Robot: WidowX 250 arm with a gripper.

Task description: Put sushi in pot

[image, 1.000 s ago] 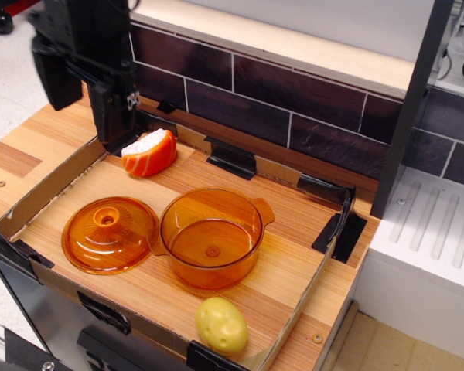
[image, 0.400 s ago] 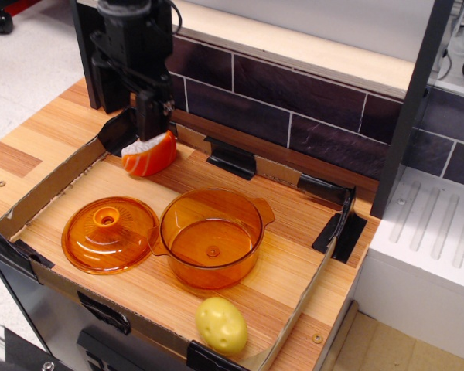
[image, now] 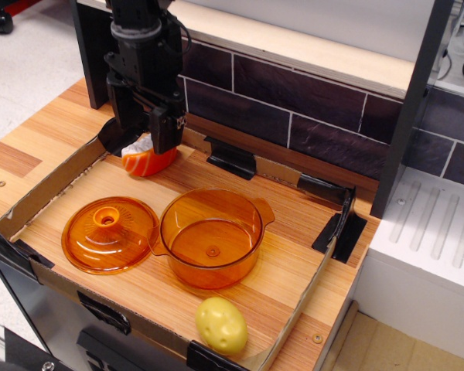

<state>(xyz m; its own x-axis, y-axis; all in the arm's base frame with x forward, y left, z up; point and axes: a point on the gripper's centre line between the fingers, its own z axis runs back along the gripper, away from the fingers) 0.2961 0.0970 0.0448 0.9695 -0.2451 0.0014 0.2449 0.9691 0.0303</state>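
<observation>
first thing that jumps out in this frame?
The black gripper at back left, come down over the sushi with a finger on each side; whether it grips is unclear. Next, the big translucent orange pot mid-tray, empty, its lid lying to its left. A yellow potato sits at the front edge.

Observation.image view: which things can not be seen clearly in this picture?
- Sushi: upper part hidden behind the gripper.
- Gripper: whether the fingers touch or clamp the sushi cannot be told; its dark body covers the contact.
- Arm above the gripper: cut off by the top edge.
</observation>
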